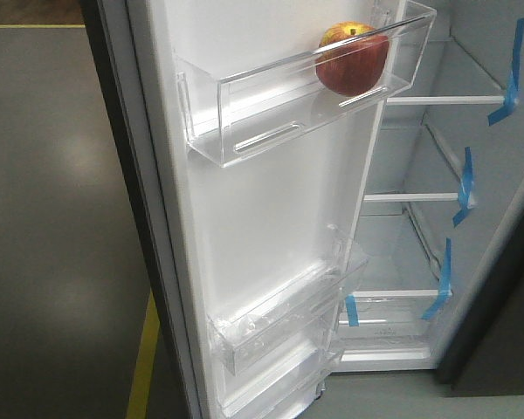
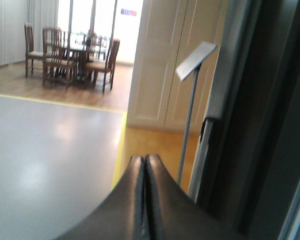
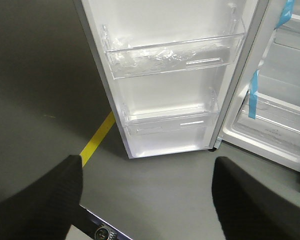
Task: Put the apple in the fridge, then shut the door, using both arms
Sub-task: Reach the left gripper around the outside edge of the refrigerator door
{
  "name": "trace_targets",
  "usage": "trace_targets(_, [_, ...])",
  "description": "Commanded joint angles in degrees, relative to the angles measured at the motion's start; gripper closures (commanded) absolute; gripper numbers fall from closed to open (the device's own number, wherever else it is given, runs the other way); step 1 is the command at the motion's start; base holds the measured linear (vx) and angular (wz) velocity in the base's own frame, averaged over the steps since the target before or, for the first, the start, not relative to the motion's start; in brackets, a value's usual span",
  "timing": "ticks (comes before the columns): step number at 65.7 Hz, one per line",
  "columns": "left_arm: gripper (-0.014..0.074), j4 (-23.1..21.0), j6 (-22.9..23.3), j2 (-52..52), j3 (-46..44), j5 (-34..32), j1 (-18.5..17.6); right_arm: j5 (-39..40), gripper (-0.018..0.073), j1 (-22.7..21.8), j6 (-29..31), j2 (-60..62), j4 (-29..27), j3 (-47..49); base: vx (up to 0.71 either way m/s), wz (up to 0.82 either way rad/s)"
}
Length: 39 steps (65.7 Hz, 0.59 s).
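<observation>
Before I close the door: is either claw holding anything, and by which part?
Nothing is held. The left claw is shut and empty, the right claw open and empty; the apple sits in a door bin.

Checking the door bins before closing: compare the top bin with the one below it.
The top bin holds the apple at its hinge-side end; the lower bin holds no fruit, only what looks like crumpled clear film. The top bin sits high on the door; the lower bin sits far lower. Both are clear plastic on the white inner face.
</observation>
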<state>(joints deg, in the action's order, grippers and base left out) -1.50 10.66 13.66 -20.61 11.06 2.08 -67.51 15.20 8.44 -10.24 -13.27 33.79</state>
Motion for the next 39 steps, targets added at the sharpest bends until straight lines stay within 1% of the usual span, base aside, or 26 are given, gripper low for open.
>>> trace_targets(1, [0.0602,0.0,-4.9,7.2,-8.0,2.9,-0.3,3.2,0.0045,-0.3,0.5,-0.8,-0.4,1.2,0.0,0.0])
trace_targets(8, [0.0602,0.0,-7.8,14.7,-14.9,9.0,-0.3,3.2,0.0045,-0.3,0.5,-0.8,-0.4,1.2,0.0,0.0])
trace_targets(18, [0.0602,0.0,-8.9,24.4,-22.8,18.0,-0.3,3.2,0.0045,-0.3,0.5,-0.8,-0.4,1.2,0.0,0.0])
trace_targets(27, [0.0602,0.0,-8.9,32.6,-28.6,23.7,-0.3,3.2,0.0045,-0.3,0.5,-0.8,-0.4,1.2,0.0,0.0])
trace_targets(39, [0.0602,-0.1,-9.3,43.0,-35.1,28.5,-0.3,3.2,0.0045,-0.3,0.5,-0.8,-0.4,1.2,0.0,0.0])
